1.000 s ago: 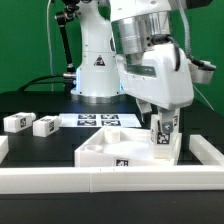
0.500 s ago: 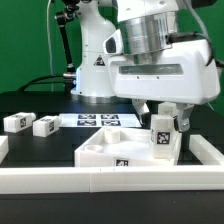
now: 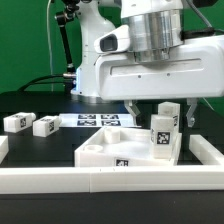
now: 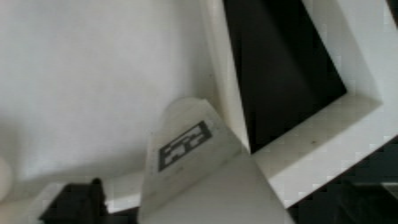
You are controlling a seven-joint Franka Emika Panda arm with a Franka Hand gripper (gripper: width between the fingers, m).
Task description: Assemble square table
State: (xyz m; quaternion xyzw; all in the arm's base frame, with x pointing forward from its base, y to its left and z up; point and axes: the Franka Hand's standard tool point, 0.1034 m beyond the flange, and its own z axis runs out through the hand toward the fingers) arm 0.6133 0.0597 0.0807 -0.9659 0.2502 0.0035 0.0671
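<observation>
You have the end effector (image 3: 161, 114) low over the square table's slab (image 3: 103, 148), at its corner on the exterior view's right; the arm's broad white hand fills the upper part of that view, face-on to the camera. An upright leg (image 3: 161, 138) stands on that corner with its black-and-white tag turned toward the camera; the dark fingers (image 3: 187, 112) show on either side of the leg's upper part, open and standing clear of it. The slab lies flat on the black surface (image 3: 50, 148), just behind the long white rail (image 3: 60, 181); a tag (image 3: 122, 163) shows on its near edge.

One loose leg (image 3: 15, 122) and a second loose leg (image 3: 45, 125) lie side by side, close together, on the exterior view's left, well apart from the slab; the marker board (image 3: 95, 119) lies flat behind the slab, in front of the arm's base (image 3: 97, 72).

In the wrist view you see the leg (image 4: 205, 165) close up, tag visible, tilted across the frame against the slab's pale panel (image 4: 89, 90); one dark finger (image 4: 75, 200) shows beside it; the two do not touch.
</observation>
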